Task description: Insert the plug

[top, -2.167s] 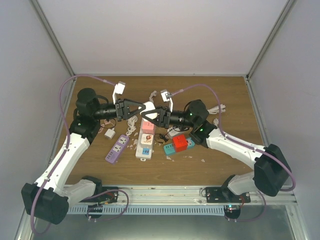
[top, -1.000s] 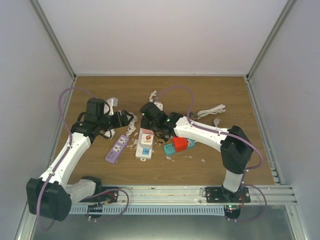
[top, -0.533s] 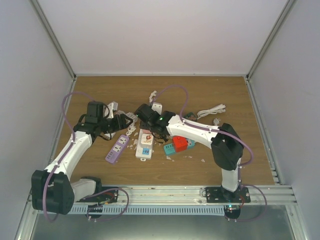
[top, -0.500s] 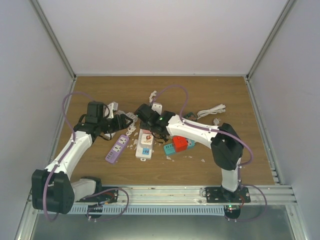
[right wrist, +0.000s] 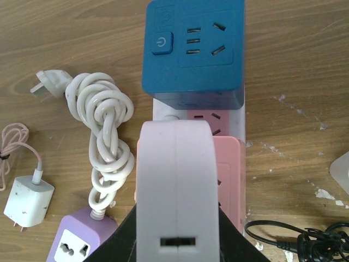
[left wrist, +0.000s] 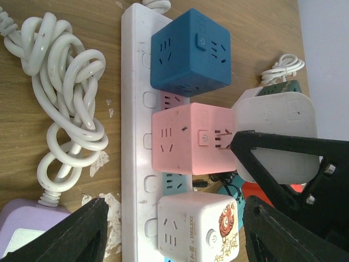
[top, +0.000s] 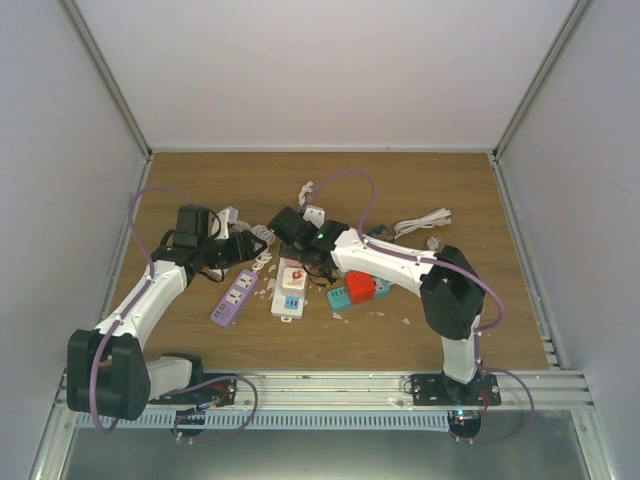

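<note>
So, my right gripper (right wrist: pixel 180 232) is clamped on the plug (right wrist: pixel 174 180), a pale rounded block. The plug hangs directly under my fingers, over the pink cube (right wrist: pixel 232 174) that is seated on the white power strip (left wrist: pixel 133 109). From the left wrist the plug looks hard against the cube's face, but I cannot tell whether the pins have entered (they are hidden beneath the block). My left gripper (left wrist: pixel 174 202) stands wide open with nothing in it. Its fingers are spread to either side of the strip near the white cube (left wrist: pixel 196 232), and the blue cube (left wrist: pixel 191 52) sits farther ahead of them. I judge misalignment to be the main risk: with the pins unseen, a downward press could land them on the cube's shell instead of in its slots. Nothing holds the strip down, so that push could slide or tilt it, or rock the pink cube out of its seat. The plug could also twist in my grip if it meets the socket at an angle. The coiled white cable (right wrist: pixel 103 136) lies just left of my right fingers and could snag. Beneath everything is a brown wooden table (top: pixel 440 180), scuffed and dotted with pale flecks, boxed in by plain white walls (top: pixel 320 70) on three sides.
</note>
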Controlling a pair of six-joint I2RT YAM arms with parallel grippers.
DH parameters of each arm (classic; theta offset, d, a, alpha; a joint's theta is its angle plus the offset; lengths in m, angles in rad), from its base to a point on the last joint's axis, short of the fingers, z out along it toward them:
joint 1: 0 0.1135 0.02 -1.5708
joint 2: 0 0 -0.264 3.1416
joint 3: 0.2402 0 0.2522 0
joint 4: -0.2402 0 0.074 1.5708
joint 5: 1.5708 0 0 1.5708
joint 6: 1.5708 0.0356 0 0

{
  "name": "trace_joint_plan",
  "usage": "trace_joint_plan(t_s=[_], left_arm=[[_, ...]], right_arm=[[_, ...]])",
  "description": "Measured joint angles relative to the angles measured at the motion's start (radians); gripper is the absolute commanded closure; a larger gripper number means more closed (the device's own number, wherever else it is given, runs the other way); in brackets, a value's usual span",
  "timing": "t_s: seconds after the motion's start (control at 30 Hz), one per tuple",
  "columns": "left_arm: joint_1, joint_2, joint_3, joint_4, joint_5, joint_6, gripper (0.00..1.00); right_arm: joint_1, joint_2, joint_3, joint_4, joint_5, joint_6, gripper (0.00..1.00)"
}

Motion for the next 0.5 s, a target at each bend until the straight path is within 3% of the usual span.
trace_joint_plan(t_s=[0.5], left_arm=[[0.000, 0.005, -0.001, 0.001, 0.011, 0.001, 0.32]], right_arm=[[0.000, 0.025, 0.021, -0.013, 0.019, 0.008, 0.99]])
